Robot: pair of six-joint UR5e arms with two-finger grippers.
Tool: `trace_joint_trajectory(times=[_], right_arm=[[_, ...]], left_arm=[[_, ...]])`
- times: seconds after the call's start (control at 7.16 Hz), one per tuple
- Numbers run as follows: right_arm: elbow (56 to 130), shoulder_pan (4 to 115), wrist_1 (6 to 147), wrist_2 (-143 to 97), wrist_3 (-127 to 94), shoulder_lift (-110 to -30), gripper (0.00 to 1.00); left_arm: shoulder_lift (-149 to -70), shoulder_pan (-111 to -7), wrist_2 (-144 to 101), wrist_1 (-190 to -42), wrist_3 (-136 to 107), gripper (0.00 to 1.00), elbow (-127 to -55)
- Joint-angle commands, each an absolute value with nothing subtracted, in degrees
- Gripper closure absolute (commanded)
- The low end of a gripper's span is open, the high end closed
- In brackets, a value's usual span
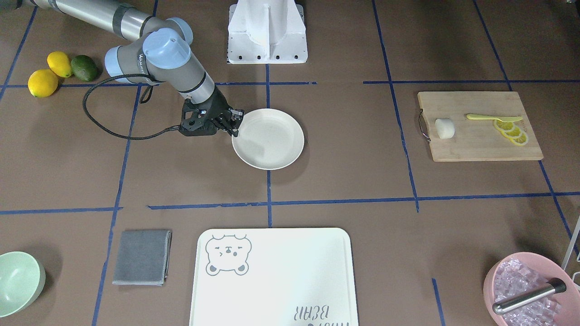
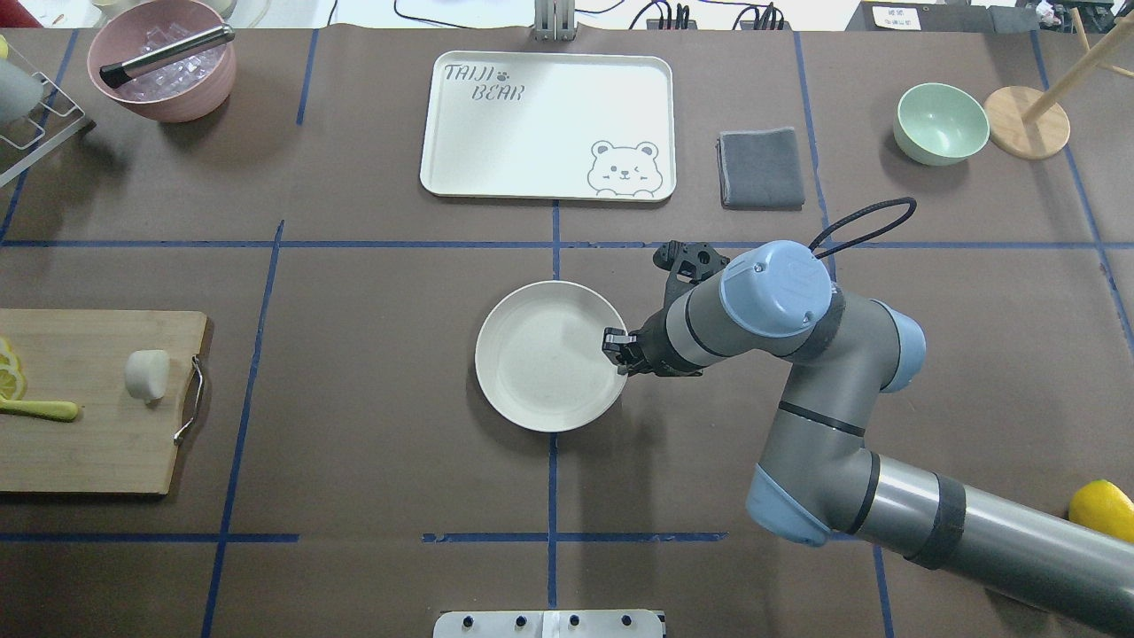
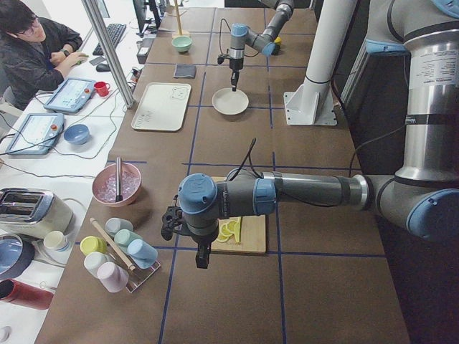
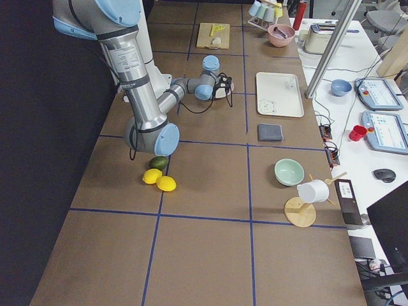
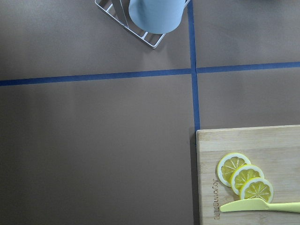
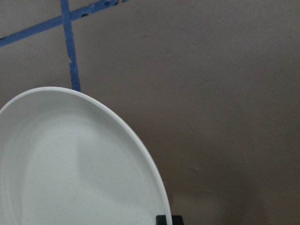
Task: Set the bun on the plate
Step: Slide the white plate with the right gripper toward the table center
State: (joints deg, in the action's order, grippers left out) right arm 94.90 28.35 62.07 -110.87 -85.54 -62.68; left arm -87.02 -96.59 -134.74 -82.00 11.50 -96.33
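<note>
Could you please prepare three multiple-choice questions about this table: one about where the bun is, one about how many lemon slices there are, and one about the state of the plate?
1. The bun lies on: A the cutting board; B the plate; C the grey cloth.
2. The lemon slices number: A two; B three; C five.
3. The plate is: A empty; B holding the bun; C upside down.
Answers: 1 A, the bun sits on the board, near its handle. 2 B, the left wrist view shows three overlapping slices. 3 A, its inside is bare and faces up.
</note>
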Motion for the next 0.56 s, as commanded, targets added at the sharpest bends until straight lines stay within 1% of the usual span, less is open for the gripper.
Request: trace_joint_trajectory(times=[0.0, 0.14, 0.28, 0.42], right_arm=[[94.92, 27.77, 62.31, -110.39, -85.43, -62.75, 0.66], [95.27, 28.38, 63.45, -110.65, -85.43, -62.58, 0.57], [95.71, 28.91, 63.63, -110.92, -85.43, -62.58, 0.45], [96.15, 29.53, 63.63, -111.0, -85.34, -62.58, 0.21]], left_arm=[[-87.01, -96.59, -134.74, -82.0, 11.34, 0.0, -96.76], [-87.1, -96.33, -134.74, -82.09, 7.94, 0.0, -97.55], [-87.01, -92.15, -134.82, -84.53, 1.21, 0.0, -99.12], [-86.92, -87.76, -134.91, -88.73, -7.3, 0.0, -100.88]])
